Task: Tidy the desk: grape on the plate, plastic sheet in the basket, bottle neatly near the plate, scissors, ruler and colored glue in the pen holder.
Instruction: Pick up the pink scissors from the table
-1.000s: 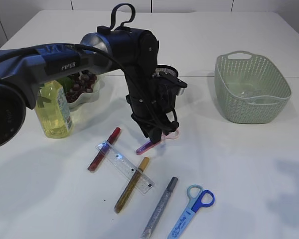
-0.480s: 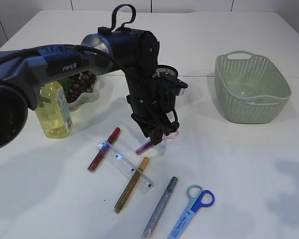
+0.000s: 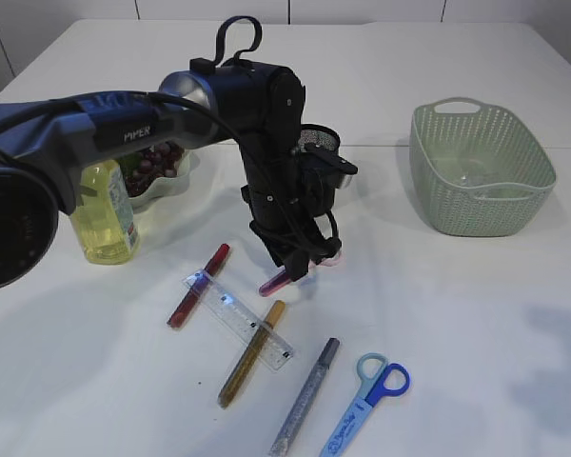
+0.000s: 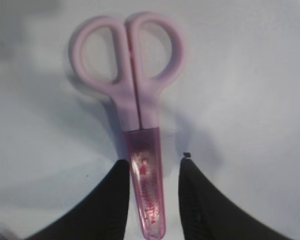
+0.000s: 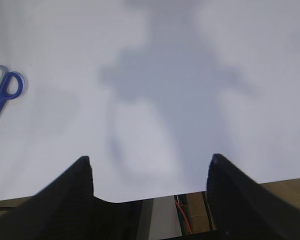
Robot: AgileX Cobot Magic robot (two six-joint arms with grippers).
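Observation:
Pink scissors (image 4: 140, 115) in a clear pink sheath lie flat on the white table, their tip (image 3: 276, 280) showing under the left arm. My left gripper (image 4: 154, 161) is down over them and open: its jaws straddle the sheath, with table visible between the sheath and the right finger. Behind the arm stands the black mesh pen holder (image 3: 316, 143). The clear ruler (image 3: 240, 317) lies with red (image 3: 198, 286), gold (image 3: 251, 354) and silver (image 3: 305, 397) glue pens. Blue scissors (image 3: 366, 405) lie at the front. My right gripper (image 5: 150, 159) hangs open over bare table near its edge.
A yellow bottle (image 3: 103, 209) stands at the left, in front of a white plate (image 3: 171, 186) with dark grapes on it. A green woven basket (image 3: 481, 171) sits at the right. The blue scissors' handles (image 5: 4, 92) show at the left of the right wrist view.
The left arm has shifted slightly over the pink scissors and its jaws have widened a little. The scissors still lie on the table.

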